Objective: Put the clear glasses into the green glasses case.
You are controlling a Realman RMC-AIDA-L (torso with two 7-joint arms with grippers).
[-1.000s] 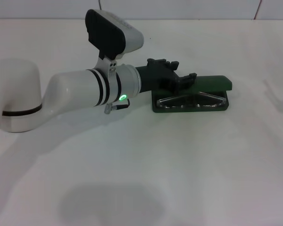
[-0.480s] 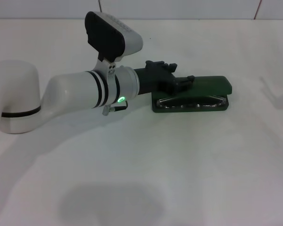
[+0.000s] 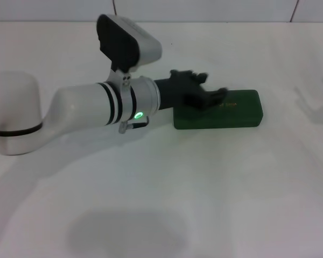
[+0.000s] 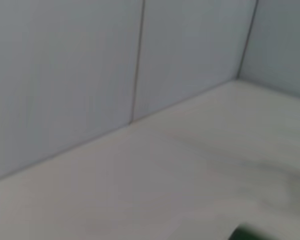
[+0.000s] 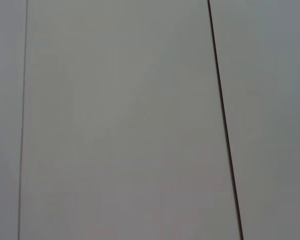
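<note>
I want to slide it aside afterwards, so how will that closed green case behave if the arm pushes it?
The green case lies flat and shut, so it would probably slide rather than tip or roll. Its hard, smooth shell may skid easily on the white table. The left gripper is moving just over its lid.

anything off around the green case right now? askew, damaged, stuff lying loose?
Nothing stands out. The dark green rectangular hard glasses case lies flat and shut on the white table, lid squarely over its base, no visible damage. The left gripper is at its rear left edge. No glasses lie loose outside it.
</note>
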